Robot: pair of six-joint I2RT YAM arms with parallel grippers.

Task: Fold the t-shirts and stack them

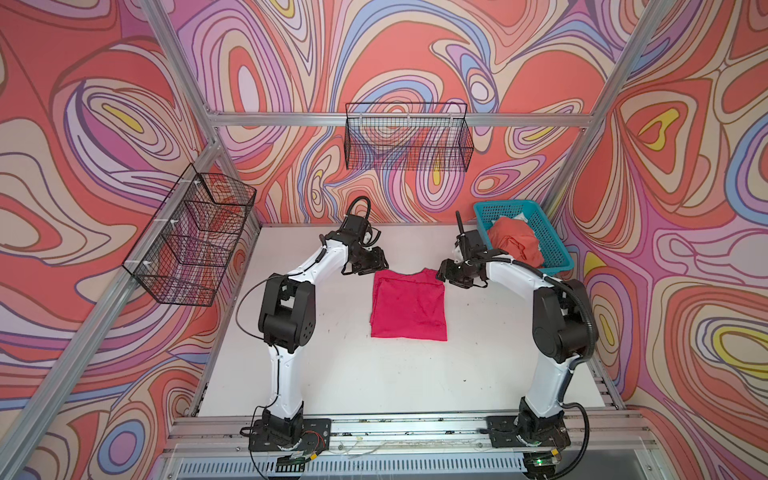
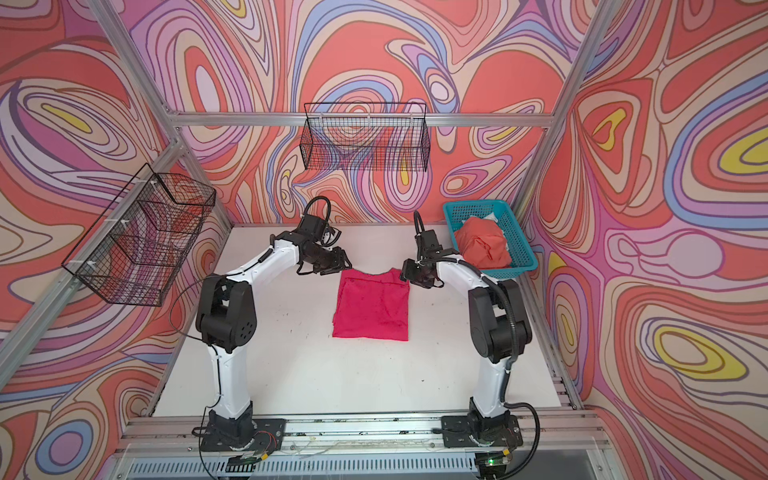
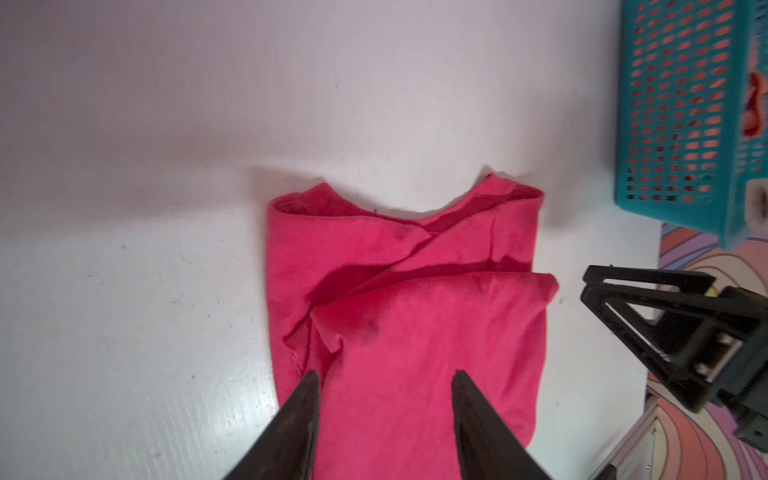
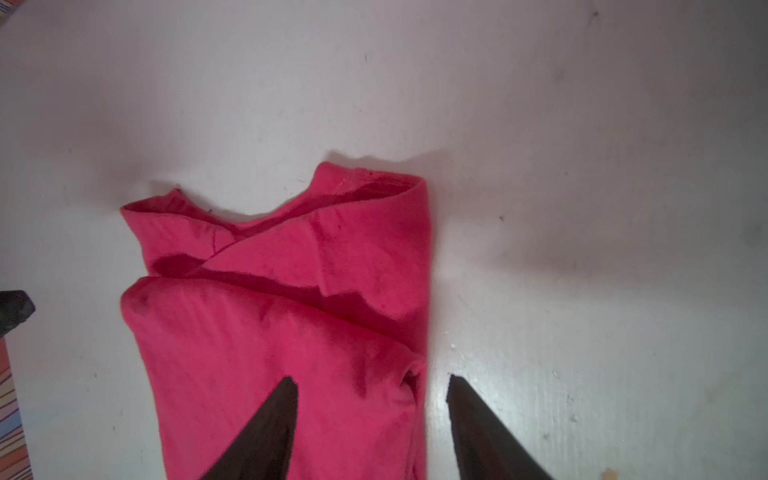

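Observation:
A magenta-pink t-shirt (image 1: pixel 409 305) (image 2: pixel 372 305) lies folded into a rectangle mid-table, neckline toward the back wall. An orange-coral t-shirt (image 1: pixel 515 245) (image 2: pixel 484 247) sits bunched in the teal basket (image 1: pixel 536 212). My left gripper (image 1: pixel 380 266) (image 3: pixel 385 374) hovers at the pink shirt's far left corner, open, with both fingers over the fabric (image 3: pixel 415 332). My right gripper (image 1: pixel 444 275) (image 4: pixel 372 379) is at the far right corner, open. One of its fingers is over the cloth (image 4: pixel 249 353) and the other is over bare table. Neither gripper holds anything.
The teal basket (image 3: pixel 681 104) stands at the table's back right, close behind the right arm. Black wire baskets hang on the back wall (image 1: pixel 409 137) and on the left wall (image 1: pixel 191 237). White tabletop (image 1: pixel 332 365) stretches in front of the shirt.

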